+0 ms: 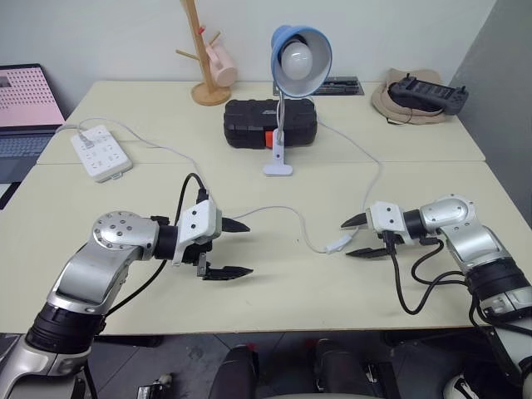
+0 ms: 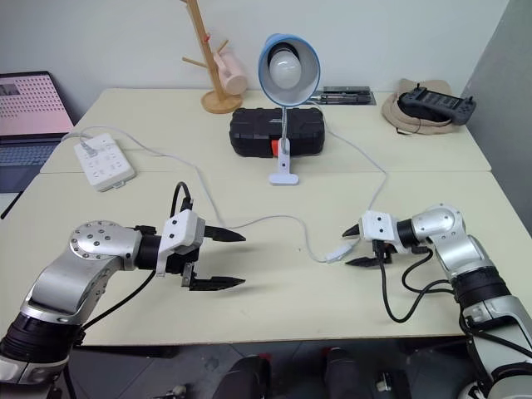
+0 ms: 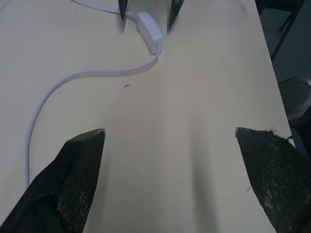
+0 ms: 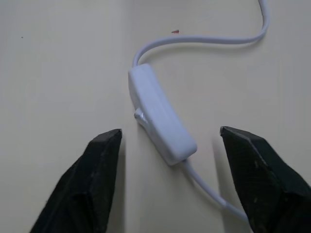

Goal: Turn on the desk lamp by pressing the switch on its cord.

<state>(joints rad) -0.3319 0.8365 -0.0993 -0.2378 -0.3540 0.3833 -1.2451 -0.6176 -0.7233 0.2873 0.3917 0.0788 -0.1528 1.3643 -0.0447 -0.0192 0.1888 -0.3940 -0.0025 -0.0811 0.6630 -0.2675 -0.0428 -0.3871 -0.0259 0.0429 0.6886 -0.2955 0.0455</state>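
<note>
While the cream table (image 1: pixel 249 179) carries most things on view, the largest item on it is the black case (image 1: pixel 268 122) at the far centre, with a wooden mug tree (image 1: pixel 202 58) holding a pink mug (image 1: pixel 222 65) to its left. A laptop (image 1: pixel 25 108) sits off the far left edge, and a hat (image 1: pixel 397 98) with a black controller (image 1: pixel 428 94) on it lies at the far right corner. The white power strip (image 1: pixel 100 151) lies on the left part of the table.

The desk lamp (image 1: pixel 298 60) stands just in front of the black case, blue shade tilted toward the camera, bulb unlit, its white base (image 1: pixel 278 169) on the table. The cord (image 1: pixel 274 212) runs from the power strip across the table, then curves on toward the right side.

The left gripper (image 1: pixel 236 248) hovers low over the table at front left, pointing right, released with jaws wide apart and holding nothing; the cord passes just beyond its upper finger.

The right gripper (image 1: pixel 360 237) is at front right, pointing left, jaws apart and grasping nothing. The switch (image 4: pixel 160 115) lies flat on the table between its two fingers (image 4: pixel 99 170), with gaps visible on both sides in the right wrist view. Cord leaves the switch at both ends.
</note>
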